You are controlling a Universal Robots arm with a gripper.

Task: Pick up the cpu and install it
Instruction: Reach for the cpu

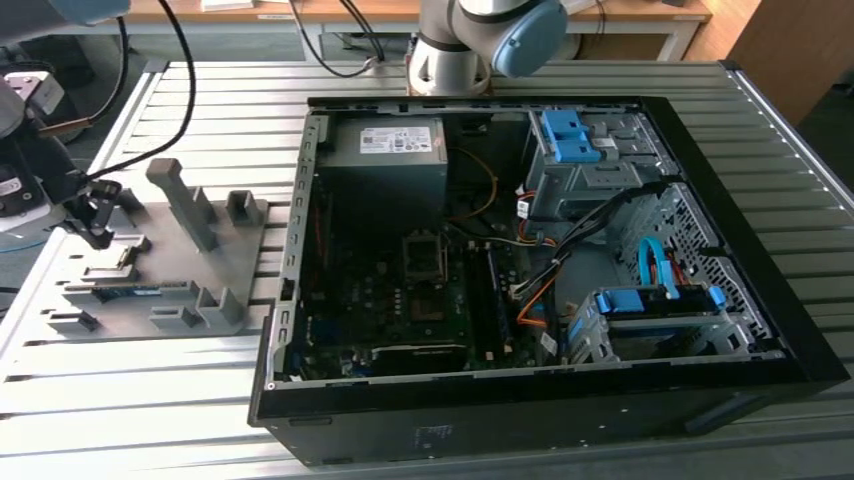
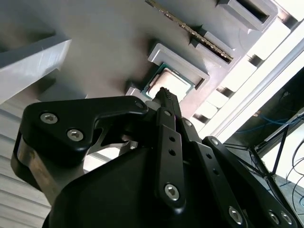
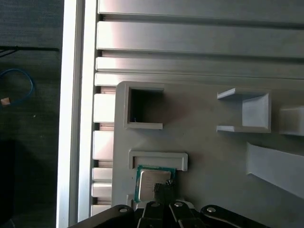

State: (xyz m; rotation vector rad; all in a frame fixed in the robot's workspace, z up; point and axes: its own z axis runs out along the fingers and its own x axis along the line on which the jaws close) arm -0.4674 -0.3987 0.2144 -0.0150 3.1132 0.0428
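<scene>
Poises the closed, empty gripper [image 3: 162, 188] right at the square silvery cpu [image 3: 151, 177], boxed by low walls of the grey plastic holder [image 3: 204, 142] on ribbed metal tabletop [image 3: 190, 38].

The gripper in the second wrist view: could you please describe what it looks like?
The gripper is matte black, built of angular linked plates studded with silver screw heads. In the exterior view the arm is silver-grey with a light blue joint cap.
</scene>
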